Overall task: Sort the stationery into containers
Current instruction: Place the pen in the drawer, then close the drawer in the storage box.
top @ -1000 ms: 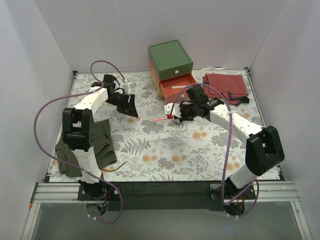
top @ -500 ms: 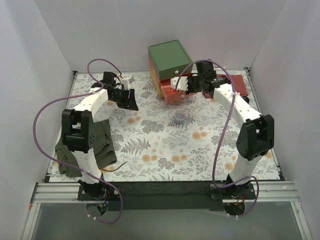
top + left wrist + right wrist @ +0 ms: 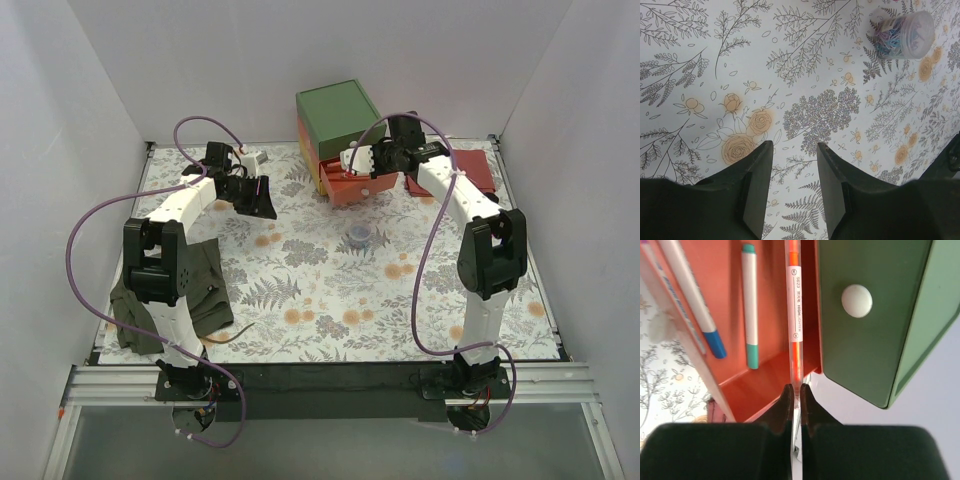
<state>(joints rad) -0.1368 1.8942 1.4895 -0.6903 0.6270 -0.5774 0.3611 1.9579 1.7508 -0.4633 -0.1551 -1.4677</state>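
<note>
The top camera is hanging above and behind the 2 arm bases, looking down and forward over the whole table (image 3: 300, 290), far enough back that the white walls (image 3: 70, 150) are showing on both sides. The left wrist camera is riding close over the floral cover, pointing down at a clear slant past the left tool (image 3: 794, 146) at its bottom edge. The small clear jar (image 3: 903, 34) in its upper right corner is also showing mid-table from above. The right wrist camera is sitting even nearer, peering along the right tool (image 3: 796, 390) and the orange highlighter (image 3: 795, 315) into the open salmon-red drawer (image 3: 770, 375) beside the green drawer (image 3: 865, 340). Both drawers belong to the box (image 3: 340, 125) that the top camera is catching at the far edge.
</note>
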